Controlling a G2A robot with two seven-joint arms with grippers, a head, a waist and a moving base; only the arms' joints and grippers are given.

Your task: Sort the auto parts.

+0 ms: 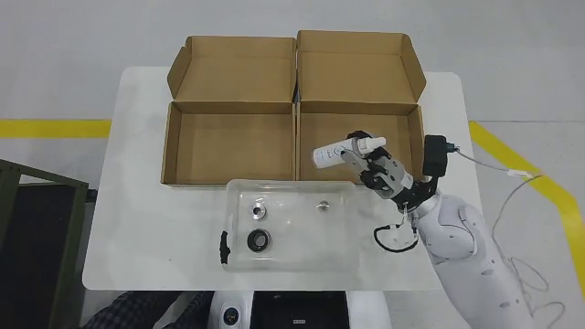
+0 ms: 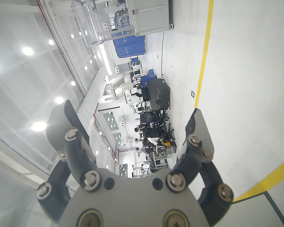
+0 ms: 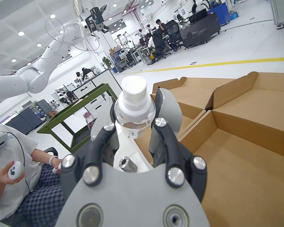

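My right gripper (image 1: 362, 150) is shut on a white spray bottle (image 1: 334, 154), holding it on its side above the near left corner of the right cardboard box (image 1: 398, 132). In the right wrist view the bottle (image 3: 135, 105) sits cap outward between the fingers (image 3: 166, 109), with that box (image 3: 239, 147) below. A clear tray (image 1: 306, 245) in front of the boxes holds a silver part (image 1: 257, 209), a smaller silver part (image 1: 322, 206) and a black ring (image 1: 260, 239). My left gripper (image 2: 132, 109) is open, empty, and raised high in the air (image 3: 98, 19).
The left cardboard box (image 1: 228, 146) stands open beside the right one, both with lids folded back. A black part (image 1: 222, 247) hangs at the tray's left end. A silver cylinder (image 3: 126, 164) lies under my right gripper. A green cart (image 1: 37, 228) stands left of the table.
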